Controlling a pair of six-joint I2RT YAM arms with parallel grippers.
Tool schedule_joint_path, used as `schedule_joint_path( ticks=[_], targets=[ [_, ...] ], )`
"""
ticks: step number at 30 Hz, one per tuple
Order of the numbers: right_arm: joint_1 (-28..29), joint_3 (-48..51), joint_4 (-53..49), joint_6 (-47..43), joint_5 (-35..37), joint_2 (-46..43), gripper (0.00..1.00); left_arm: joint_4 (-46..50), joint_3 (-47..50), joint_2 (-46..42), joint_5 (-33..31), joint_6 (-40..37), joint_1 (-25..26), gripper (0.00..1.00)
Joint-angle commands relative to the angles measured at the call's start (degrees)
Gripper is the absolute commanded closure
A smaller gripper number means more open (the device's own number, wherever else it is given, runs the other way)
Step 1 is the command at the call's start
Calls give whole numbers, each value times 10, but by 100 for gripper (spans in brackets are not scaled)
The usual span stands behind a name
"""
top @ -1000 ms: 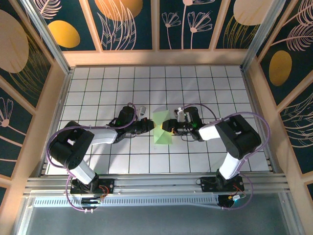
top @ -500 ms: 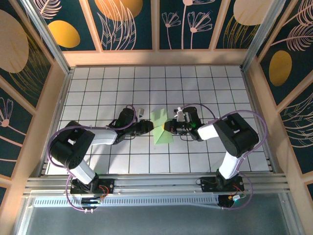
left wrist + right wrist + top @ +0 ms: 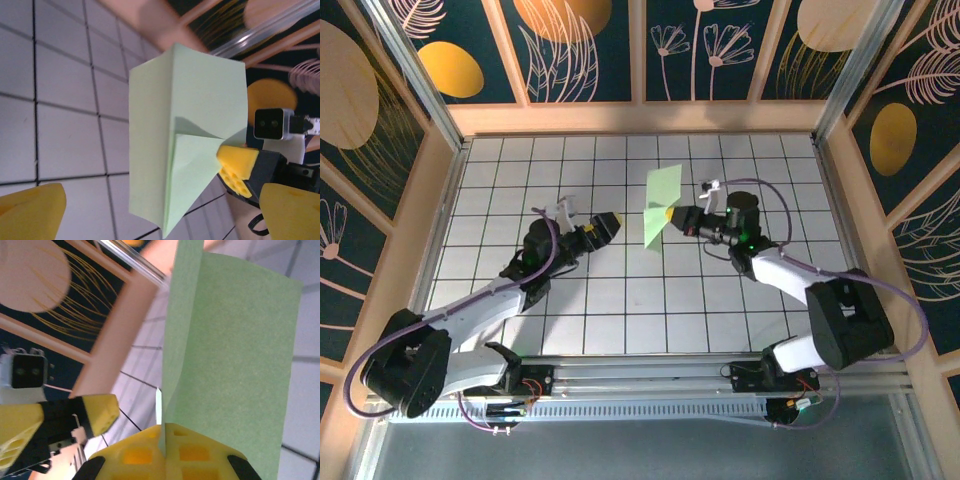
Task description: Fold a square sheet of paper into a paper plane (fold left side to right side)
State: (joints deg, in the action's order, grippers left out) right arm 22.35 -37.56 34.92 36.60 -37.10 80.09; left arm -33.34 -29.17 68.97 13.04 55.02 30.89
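Table [image 3: 520, 170]: white glossy tiles with a dark grid, wood-framed walls; same as 0.5 s ago.

Arms: both have moved. Left arm [image 3: 470, 310] is now raised and out to the left, pulled back from centre. Right arm [image 3: 790, 270] now reaches toward the back of the table. Earlier, both wrists met at mid-table over the paper.

Paper [image 3: 662, 200]: pale green, matte and thin, folded with crisp creases. It was down among the centre tiles; now it is lifted, tilted, and further back. In the left wrist view the paper [image 3: 185, 115] is a tall panel with one long vertical crease and a triangular flap folded over its lower right part. From the right wrist it is a flat sheet [image 3: 230, 355] with a narrow folded strip along one edge.

Right gripper [image 3: 672, 215]: jaws pinching the paper's lower corner, with the yellow honeycomb pads [image 3: 195, 452] pressed on the paper edge.

Left gripper [image 3: 606, 227]: jaws spread, with nothing between them. It is apart from the paper and to its left; the yellow fingertips [image 3: 30, 212] sit wide at the frame edges.
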Motion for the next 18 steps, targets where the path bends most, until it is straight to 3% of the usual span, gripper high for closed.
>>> schedule_joint_path(
  ticks=[1, 6, 11, 14, 18],
  targets=[
    [-9, -33, 76, 20, -60, -26, 100, -128, -1, 5, 39, 33, -5, 1],
    [-5, -66, 163, 103, -114, -6, 100, -237, -45, 73, 155, 71, -5, 2],
    [17, -79, 202, 139, -120, 15, 100, -280, -88, 121, 211, 81, -3, 7],
    [24, -85, 208, 150, -127, 26, 100, -292, -111, 140, 233, 89, -3, 14],
    [27, -81, 228, 165, -124, 33, 100, -293, -126, 152, 246, 92, -3, 32]
  ],
)
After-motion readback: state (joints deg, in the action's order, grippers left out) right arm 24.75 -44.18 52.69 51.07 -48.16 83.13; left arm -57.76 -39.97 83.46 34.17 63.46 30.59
